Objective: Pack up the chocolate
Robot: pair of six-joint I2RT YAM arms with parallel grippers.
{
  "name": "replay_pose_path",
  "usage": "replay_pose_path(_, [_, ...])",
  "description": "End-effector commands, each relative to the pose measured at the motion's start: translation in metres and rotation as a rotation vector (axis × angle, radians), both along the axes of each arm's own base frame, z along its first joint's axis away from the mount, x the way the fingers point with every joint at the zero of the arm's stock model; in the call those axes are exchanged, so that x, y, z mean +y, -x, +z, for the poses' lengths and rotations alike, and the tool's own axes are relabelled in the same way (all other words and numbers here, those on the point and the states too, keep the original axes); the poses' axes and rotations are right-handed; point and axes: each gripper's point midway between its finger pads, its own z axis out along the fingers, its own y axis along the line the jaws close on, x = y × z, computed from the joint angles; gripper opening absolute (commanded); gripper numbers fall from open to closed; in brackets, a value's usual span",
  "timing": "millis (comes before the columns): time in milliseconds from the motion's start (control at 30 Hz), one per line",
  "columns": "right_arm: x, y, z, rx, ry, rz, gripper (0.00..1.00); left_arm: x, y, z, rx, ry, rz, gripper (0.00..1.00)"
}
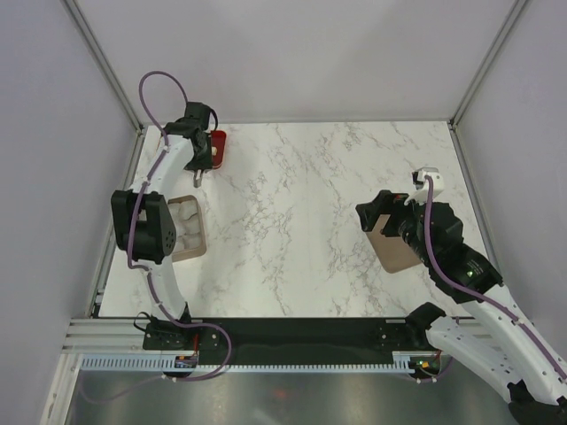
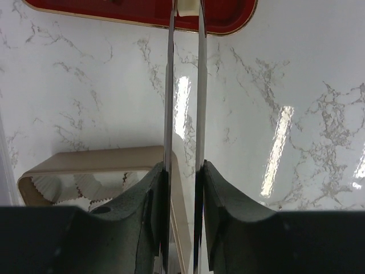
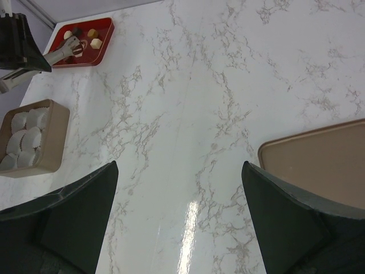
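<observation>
Left gripper is raised near the red tray in the far-left corner of the surface. Its long thin fingers are drawn close w/ only a narrow gap, and a cream piece sits btwn the tips. It seems to fill that gap, but whether it's truly pinched or just flanked I can't tell. Task-wise this looks very early. The other chocolate pieces, cream, tan and brown, lie loose in the tray. The box, beside the left arm's elbow and apart from the tray, holds rows of white paper cups w/ no piece showing in any of them. So prob. nothing is packed yet: each piece has to go from tray to cup, then presumably the lid goes on. Left arm is stretched forward along the left edge, wrist tipped so the fingers point down toward the tray. Right gripper is spread wide w/ nothing btwn its fingers, hovering over bare marble on the right side, the lid just beside it. That arm is bent at the elbow and takes no part in the pick.
</observation>
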Motion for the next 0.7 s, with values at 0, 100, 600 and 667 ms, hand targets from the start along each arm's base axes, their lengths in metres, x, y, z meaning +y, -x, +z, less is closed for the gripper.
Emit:
replay_pose_path(0, [0.001,0.0,0.013,-0.043,-0.012,0.013,0.98,0.005,0.007,0.058,-0.111,0.004,0.004,0.36])
replay_pose_path(100, [0.003,0.001,0.015,-0.045,-0.018,0.021,0.98,0.004,0.024,0.076,-0.124,0.022,0.003,0.36])
replay_pose_path(600, [0.012,0.01,0.014,-0.035,-0.015,0.098,0.98,0.016,0.147,0.087,-0.045,0.058,0.079,0.35])
replay_pose_path(667, [0.014,0.011,0.013,-0.03,-0.013,0.111,0.98,0.015,0.16,0.081,-0.027,0.076,0.088,0.35])
